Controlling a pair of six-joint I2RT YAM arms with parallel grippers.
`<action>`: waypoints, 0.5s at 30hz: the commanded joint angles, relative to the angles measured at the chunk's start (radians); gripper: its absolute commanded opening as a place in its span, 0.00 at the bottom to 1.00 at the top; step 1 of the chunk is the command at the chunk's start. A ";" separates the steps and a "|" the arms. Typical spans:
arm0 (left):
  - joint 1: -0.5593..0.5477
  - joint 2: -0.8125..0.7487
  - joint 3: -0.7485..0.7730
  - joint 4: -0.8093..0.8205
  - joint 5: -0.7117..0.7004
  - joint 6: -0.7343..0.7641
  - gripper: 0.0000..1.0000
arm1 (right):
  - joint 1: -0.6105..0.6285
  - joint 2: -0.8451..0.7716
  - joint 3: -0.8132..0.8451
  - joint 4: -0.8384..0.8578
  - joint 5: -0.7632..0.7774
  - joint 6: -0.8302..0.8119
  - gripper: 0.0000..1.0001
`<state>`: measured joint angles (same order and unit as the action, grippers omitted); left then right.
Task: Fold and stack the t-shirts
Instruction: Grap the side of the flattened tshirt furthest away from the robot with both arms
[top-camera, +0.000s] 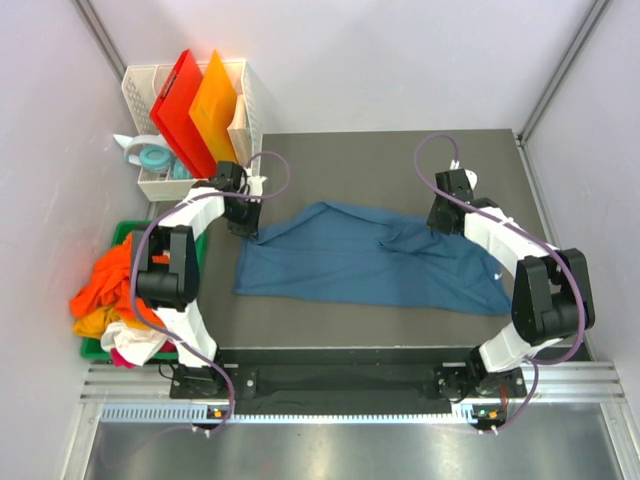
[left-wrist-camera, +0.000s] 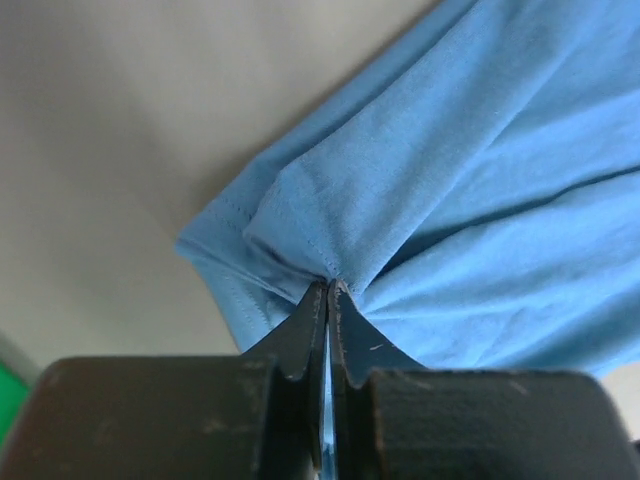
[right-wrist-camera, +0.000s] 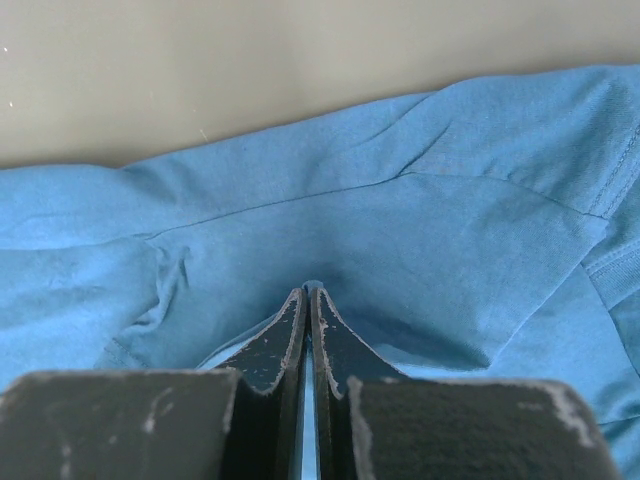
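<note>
Teal-blue t-shirt lies spread out along the middle of the desk. I see my left fingers pinched together on its far-left corner, and my right fingers pinched on a fold at its right side.

There is one teal-blue t-shirt, one left hand, one right hand, one red board, one orange board, one white basket and one green bin; its heaped shirts cannot be counted.
</note>
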<state>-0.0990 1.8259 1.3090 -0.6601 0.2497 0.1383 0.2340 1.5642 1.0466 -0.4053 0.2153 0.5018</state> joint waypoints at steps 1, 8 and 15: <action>-0.001 0.016 0.027 -0.011 -0.003 0.015 0.16 | 0.021 -0.039 0.004 0.040 0.002 0.020 0.00; -0.001 -0.008 0.084 0.123 -0.073 -0.098 0.68 | 0.036 -0.033 0.018 0.036 0.004 0.020 0.00; 0.001 0.059 0.122 0.151 -0.087 -0.137 0.64 | 0.042 -0.033 0.012 0.033 0.010 0.018 0.00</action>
<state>-0.0994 1.8557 1.4014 -0.5659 0.1783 0.0383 0.2623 1.5642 1.0466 -0.4046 0.2157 0.5098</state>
